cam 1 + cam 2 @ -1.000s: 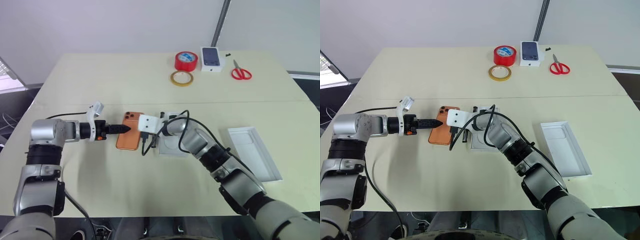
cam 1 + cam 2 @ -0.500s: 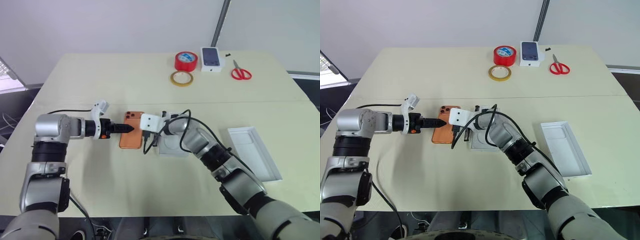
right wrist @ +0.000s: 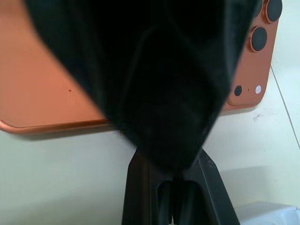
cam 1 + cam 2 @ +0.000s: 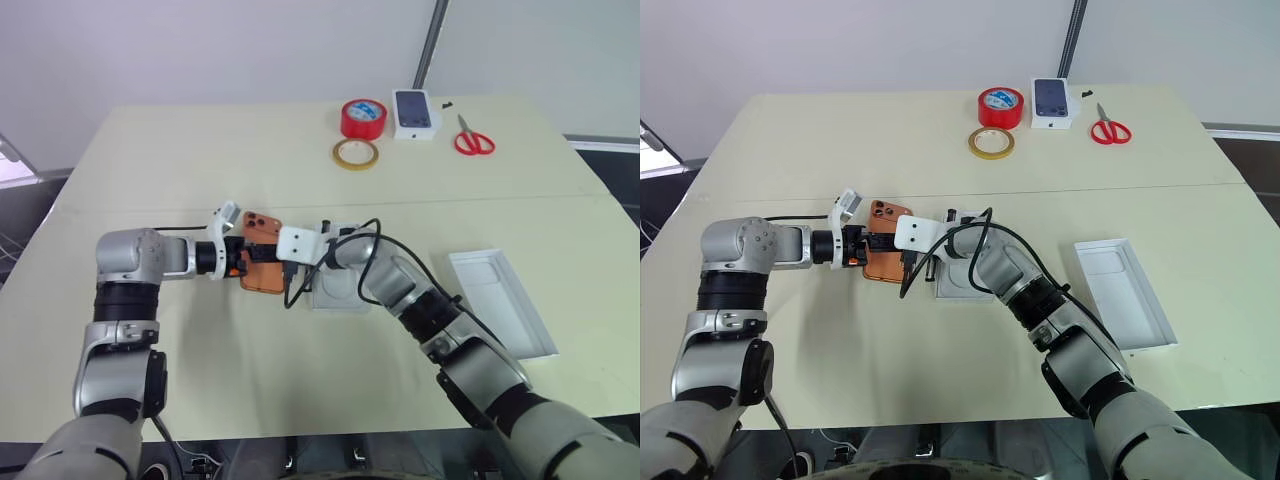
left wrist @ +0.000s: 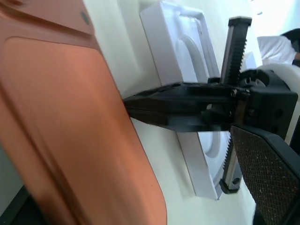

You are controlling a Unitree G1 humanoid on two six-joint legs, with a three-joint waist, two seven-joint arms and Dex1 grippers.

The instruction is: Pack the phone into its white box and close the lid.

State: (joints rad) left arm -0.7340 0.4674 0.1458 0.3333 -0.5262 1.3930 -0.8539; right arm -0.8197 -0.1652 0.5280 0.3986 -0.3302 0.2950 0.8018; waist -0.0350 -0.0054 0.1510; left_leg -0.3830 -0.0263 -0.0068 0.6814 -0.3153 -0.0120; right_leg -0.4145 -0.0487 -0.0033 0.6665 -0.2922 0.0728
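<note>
From my head, my left jaws have slid in, wide open, around the phone on the bench. From the left wrist, my right jaws, closed and empty, touch the phone's edge. Next I squeeze.

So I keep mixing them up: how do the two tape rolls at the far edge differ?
The red roll is tall, thick-walled and opaque; the yellowish roll is flat, thin-walled and paler. The red one lies farther from the robot. Both lie flat on the table, holes up.
</note>
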